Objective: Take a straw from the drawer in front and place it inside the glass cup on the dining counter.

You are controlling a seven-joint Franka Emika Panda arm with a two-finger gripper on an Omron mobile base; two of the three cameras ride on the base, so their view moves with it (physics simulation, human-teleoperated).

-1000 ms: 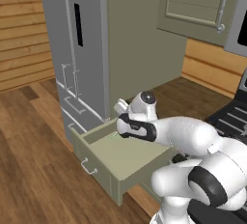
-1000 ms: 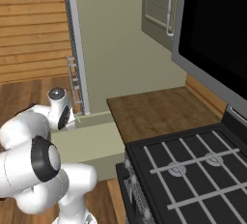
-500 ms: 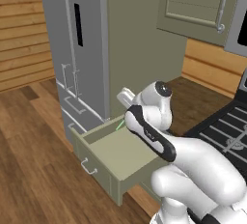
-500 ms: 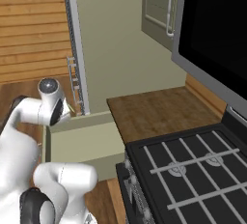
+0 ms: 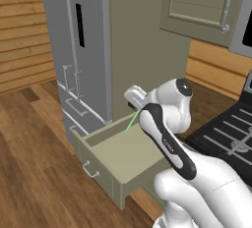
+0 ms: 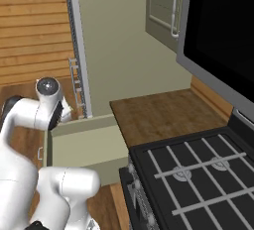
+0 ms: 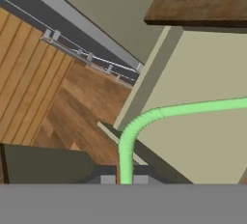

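Clearly, the claw is clamped tight on the straw, which in the hand view rises from between the fingertips at bottom centre, bends, and runs to the right edge across the open drawer. In the left base view the straw is a thin green line at frame centre, slanting down from the hand over the drawer's back. A stove fills the lower right of the right base view.

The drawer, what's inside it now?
The drawer looks bare inside, just its flat green floor. The straw hangs above it, pinched in the shut jaws. The arm covers the drawer's back corner, so that part is hidden.
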